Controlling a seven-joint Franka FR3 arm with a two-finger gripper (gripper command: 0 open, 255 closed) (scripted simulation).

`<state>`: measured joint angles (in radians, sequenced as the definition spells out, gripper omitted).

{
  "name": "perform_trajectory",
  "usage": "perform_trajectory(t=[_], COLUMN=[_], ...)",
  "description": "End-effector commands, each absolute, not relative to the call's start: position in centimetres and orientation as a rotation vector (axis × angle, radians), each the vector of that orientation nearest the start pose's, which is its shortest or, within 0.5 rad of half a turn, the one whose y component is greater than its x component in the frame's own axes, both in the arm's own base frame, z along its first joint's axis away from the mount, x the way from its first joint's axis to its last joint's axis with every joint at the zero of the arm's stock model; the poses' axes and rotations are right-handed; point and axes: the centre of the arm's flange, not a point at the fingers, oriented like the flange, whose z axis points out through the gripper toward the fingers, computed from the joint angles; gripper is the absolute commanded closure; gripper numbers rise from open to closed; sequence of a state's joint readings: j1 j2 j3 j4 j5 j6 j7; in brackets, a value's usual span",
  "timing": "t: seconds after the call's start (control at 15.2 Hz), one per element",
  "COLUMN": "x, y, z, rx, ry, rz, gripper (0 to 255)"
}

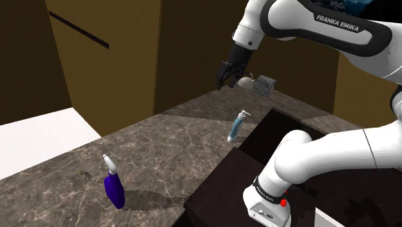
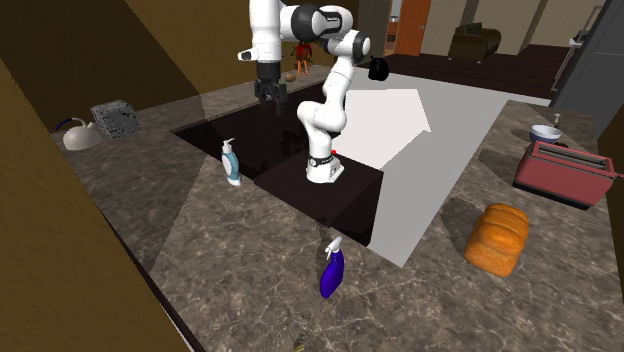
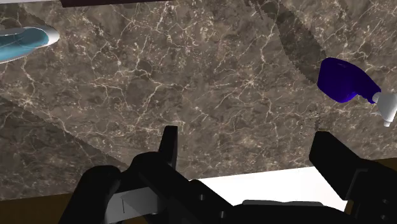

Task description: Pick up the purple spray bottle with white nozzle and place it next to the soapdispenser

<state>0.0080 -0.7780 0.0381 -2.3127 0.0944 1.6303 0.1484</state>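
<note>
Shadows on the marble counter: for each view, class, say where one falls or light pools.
Shoulder view: the purple spray bottle throws a dark shadow across the counter toward that view's right. Second exterior view: a paler wedge lies around the soap dispenser. Wrist view: a darker band crosses the marble near the bottle.

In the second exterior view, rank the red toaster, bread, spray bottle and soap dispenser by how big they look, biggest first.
red toaster
bread, a close second
spray bottle
soap dispenser
The last two look alike, and the bottle sits nearer the camera, so their order is unsure.
</note>
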Motion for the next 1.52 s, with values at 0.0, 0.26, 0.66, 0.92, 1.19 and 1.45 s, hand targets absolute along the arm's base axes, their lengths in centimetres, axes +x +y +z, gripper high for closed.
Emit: perform_trajectory(t=[0.0, 0.26, 0.66, 0.92, 1.19, 1.45], x=[31.5, 33.2, 35.7, 37.3, 38.9, 40.5], y=[2.8, 7.3, 14.0, 18.5, 22.9, 27.4], z=[61.4, 59.0, 55.2, 52.6, 50.0, 47.4], rx=[-3.058, -3.064, -3.074, -3.080, -3.086, -3.092], ry=[0.173, 0.175, 0.178, 0.180, 0.182, 0.184], rz=[-0.136, -0.117, -0.088, -0.069, -0.050, -0.031], gripper=[0, 0, 0, 0, 0, 0])
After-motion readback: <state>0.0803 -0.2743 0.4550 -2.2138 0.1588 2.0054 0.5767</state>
